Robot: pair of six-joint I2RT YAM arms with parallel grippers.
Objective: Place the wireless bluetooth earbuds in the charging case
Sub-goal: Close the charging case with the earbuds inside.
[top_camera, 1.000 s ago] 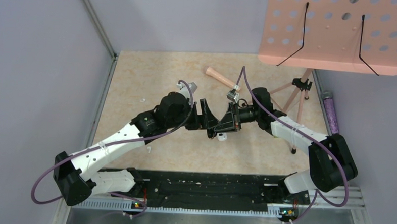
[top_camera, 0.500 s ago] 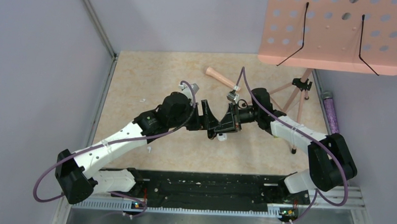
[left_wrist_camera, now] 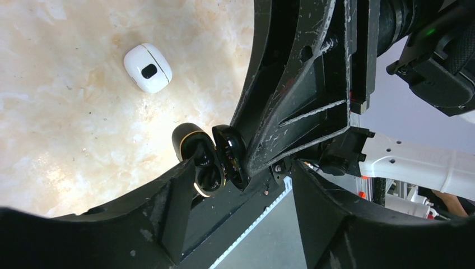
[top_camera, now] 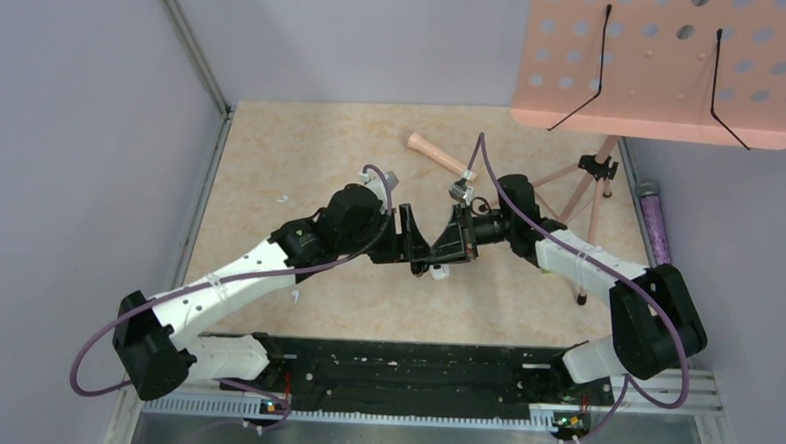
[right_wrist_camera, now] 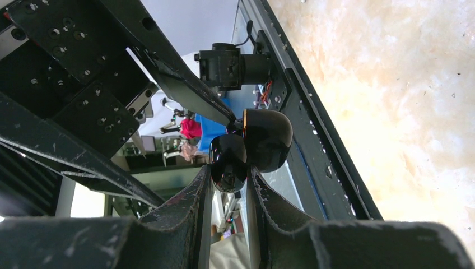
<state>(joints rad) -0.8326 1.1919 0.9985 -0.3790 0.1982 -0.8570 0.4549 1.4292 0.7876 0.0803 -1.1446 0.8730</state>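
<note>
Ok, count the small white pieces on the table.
3: one tiny white piece near the beige table's left edge, another beside the left arm, a larger white oval pod near the glossy black case. Arms may hide more.

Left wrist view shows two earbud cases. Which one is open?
The black case, gold-trimmed: its lid is swung open and it is pinched in the right gripper above the table. The white case lies flat on the table, apparently shut.

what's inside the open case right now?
The case shows only a dark glossy interior inside its gold rim, with nothing white in it. The right gripper pinches it and covers part of the lid side, so the pockets cannot be fully checked.
</note>
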